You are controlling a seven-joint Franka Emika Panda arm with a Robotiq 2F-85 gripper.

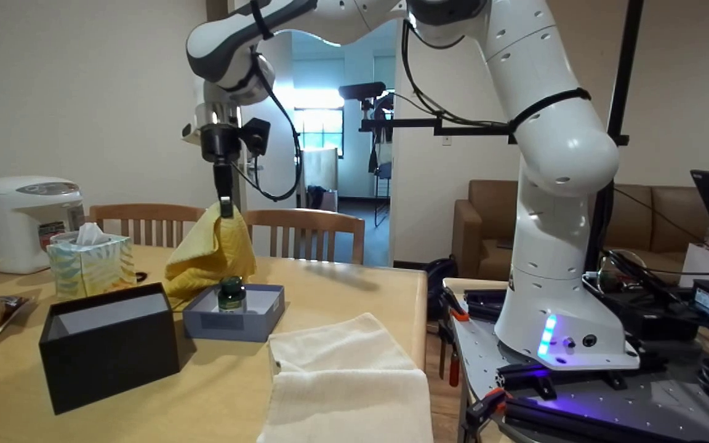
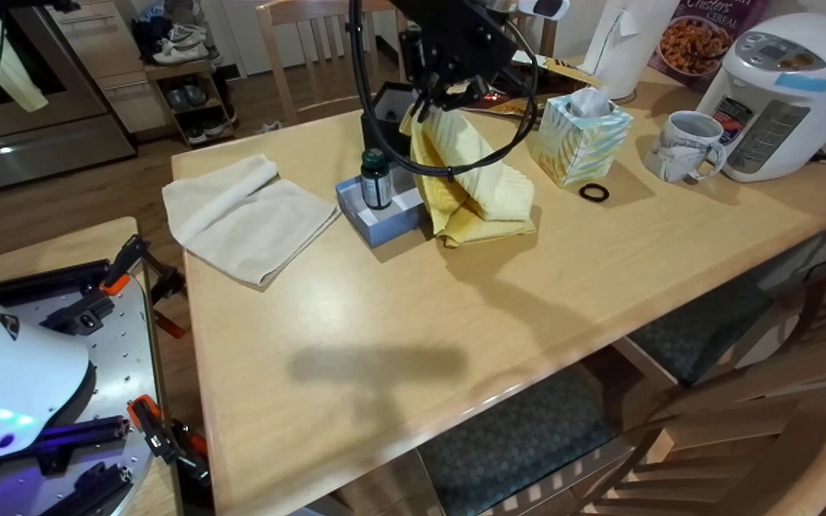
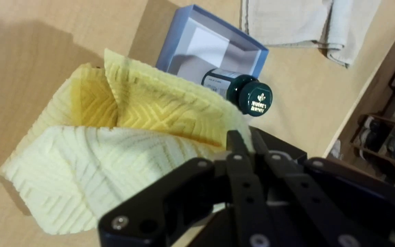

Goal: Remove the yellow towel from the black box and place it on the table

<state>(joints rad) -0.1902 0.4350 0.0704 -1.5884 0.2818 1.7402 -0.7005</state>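
Tissue box [image 1: 90, 271] stood behind the black box [image 1: 111, 369] at the left of an exterior view. Next came the yellow towel [image 1: 210, 252], outside the black box, its top pinched between the fingers of the gripper [image 1: 226, 209], its lower folds seemingly resting on the table [image 1: 324, 295]. Just in front and further right, a dark green bottle [image 1: 231, 298] stood upright in the shallow blue box [image 1: 225, 327]; past it lay a folded cream cloth [image 1: 345, 397].
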